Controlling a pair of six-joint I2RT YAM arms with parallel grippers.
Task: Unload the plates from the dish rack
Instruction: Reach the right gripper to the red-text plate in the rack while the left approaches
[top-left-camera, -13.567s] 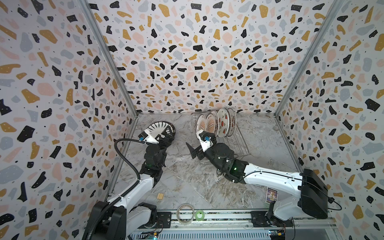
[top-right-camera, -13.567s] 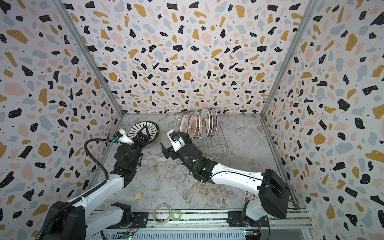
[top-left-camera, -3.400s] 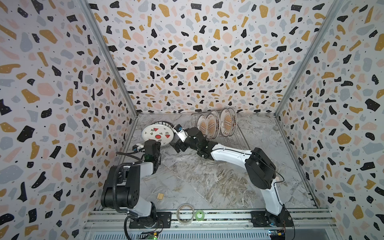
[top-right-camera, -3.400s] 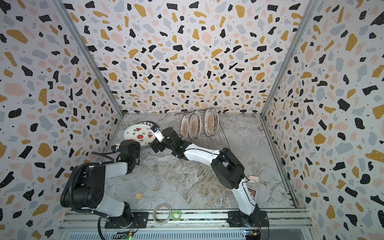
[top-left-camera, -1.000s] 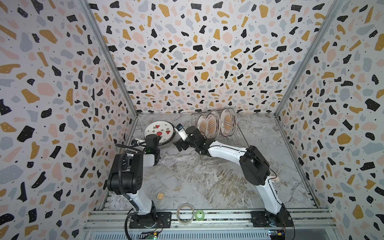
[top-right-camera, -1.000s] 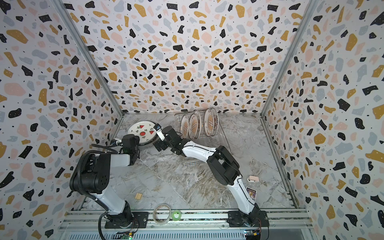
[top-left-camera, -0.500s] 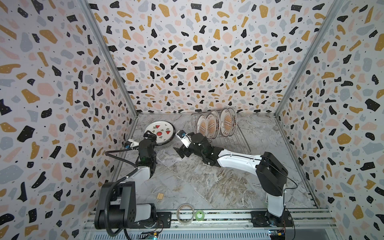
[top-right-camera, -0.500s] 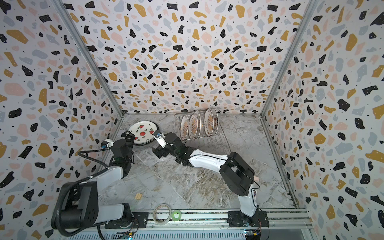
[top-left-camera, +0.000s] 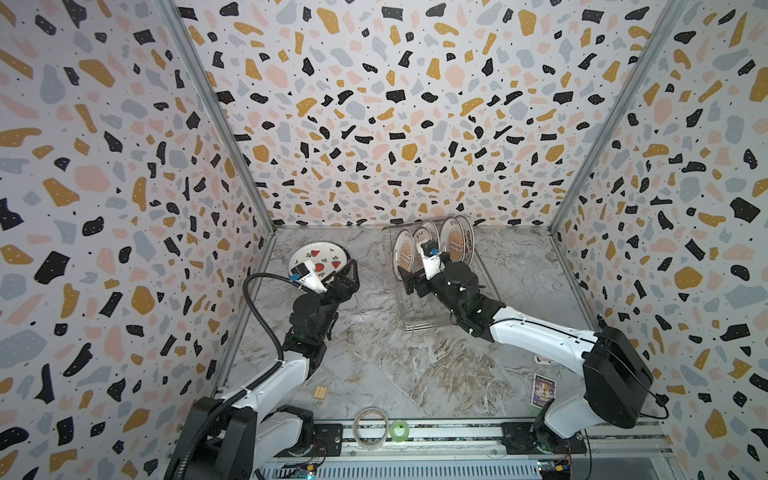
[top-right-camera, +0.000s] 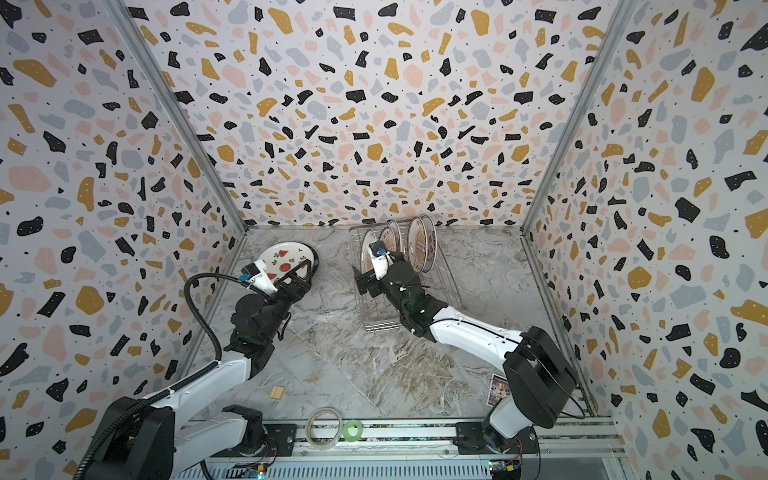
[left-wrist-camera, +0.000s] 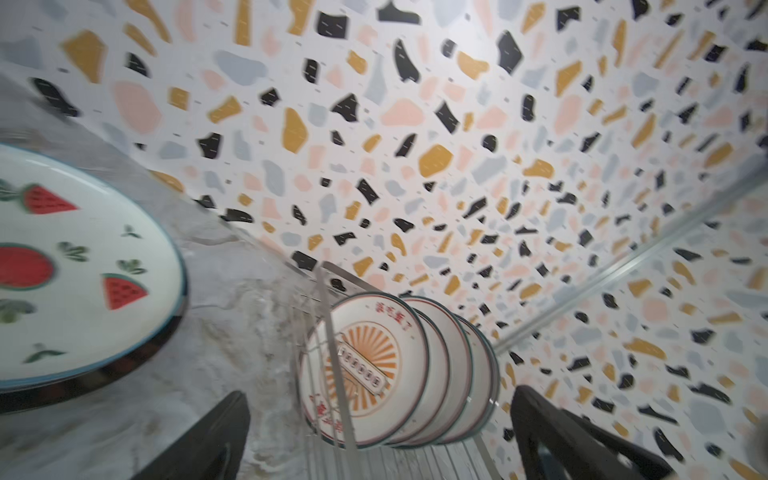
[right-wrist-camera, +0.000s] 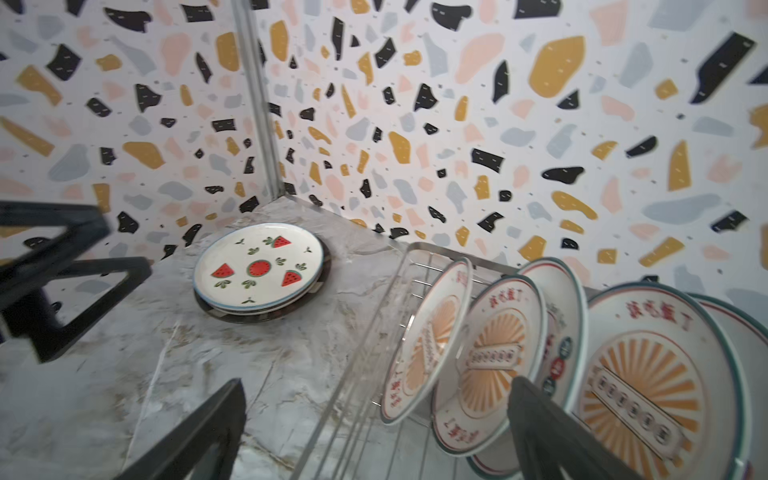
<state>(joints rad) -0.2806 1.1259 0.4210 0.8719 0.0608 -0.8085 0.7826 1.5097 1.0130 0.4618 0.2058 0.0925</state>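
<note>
The watermelon plate lies flat atop a small stack, well left of the dish rack. Inside that silver wire basket, orange-sunburst plates stand on edge, front one leaning.

A grey marbled counter sits between terrazzo-patterned walls. At its front edge, a clear tape roll lies just beside a small green tape roll. A wooden block is nearby, and a colourful card lies towards the front right corner.
</note>
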